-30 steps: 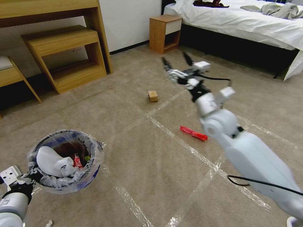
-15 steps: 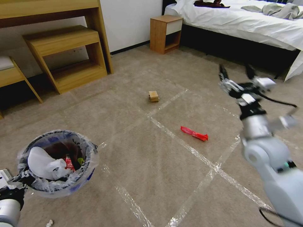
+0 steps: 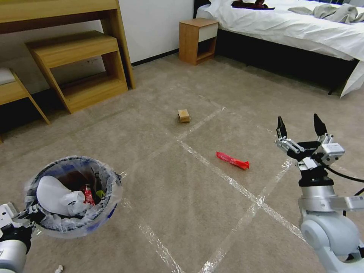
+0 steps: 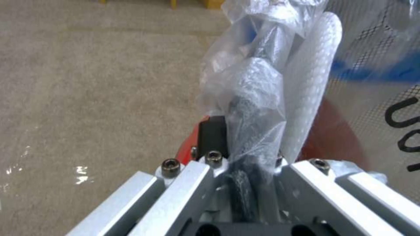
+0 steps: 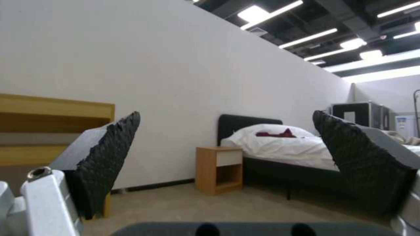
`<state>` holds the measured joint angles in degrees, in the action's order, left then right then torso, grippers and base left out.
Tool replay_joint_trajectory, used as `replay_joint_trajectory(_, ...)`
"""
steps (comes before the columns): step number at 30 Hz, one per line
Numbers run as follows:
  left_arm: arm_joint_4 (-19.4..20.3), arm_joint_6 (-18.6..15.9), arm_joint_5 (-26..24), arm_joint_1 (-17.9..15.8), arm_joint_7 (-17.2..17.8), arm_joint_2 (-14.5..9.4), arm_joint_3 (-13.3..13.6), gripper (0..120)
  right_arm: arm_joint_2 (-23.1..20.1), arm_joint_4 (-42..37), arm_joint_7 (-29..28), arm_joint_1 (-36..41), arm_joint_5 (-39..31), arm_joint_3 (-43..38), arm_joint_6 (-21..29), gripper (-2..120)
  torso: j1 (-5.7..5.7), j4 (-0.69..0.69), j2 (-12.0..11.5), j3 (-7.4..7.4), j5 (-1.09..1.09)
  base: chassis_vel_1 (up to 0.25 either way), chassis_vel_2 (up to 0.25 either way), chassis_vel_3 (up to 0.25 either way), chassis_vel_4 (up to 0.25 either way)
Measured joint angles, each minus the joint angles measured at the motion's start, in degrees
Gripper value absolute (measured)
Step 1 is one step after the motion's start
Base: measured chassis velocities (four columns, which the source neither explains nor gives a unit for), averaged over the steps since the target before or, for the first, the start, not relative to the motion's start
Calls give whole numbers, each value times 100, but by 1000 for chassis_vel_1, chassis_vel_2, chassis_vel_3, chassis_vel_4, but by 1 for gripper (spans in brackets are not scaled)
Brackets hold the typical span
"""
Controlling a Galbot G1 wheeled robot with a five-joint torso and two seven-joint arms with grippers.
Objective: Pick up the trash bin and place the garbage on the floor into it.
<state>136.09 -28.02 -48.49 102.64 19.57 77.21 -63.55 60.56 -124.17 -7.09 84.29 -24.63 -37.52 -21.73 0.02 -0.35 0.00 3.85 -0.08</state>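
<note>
Holding the trash bin (image 3: pixel 74 197) upright by its rim, your left gripper (image 3: pixel 26 216) is clamped on it, down-left of the red wrapper (image 3: pixel 232 160). That wrapper lies flat, long way running from upper-left to lower-right. Your right gripper (image 3: pixel 301 132), fingers spread, has pulled back to the wrapper's right.

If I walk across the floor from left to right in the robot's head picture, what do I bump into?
Left gripper holding the trash bin → small tan box → red wrapper → right gripper, open and raised.
</note>
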Motion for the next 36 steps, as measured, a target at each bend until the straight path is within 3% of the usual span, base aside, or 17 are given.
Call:
replay_joint_trajectory(19, -5, 23, -4, 34, 0, 21, -32, 1, 379, 211, 42, 40, 492, 147, 25, 98, 0, 0, 0, -1, 0, -10, 6, 9, -7)
replay_joint_trajectory(36, -143, 47, -14, -29, -13, -17, -29, 1, 480, 270, 41, 17, 550, 259, 41, 98, 0, 1, 0, 1, -1, -149, 147, 150, -149)
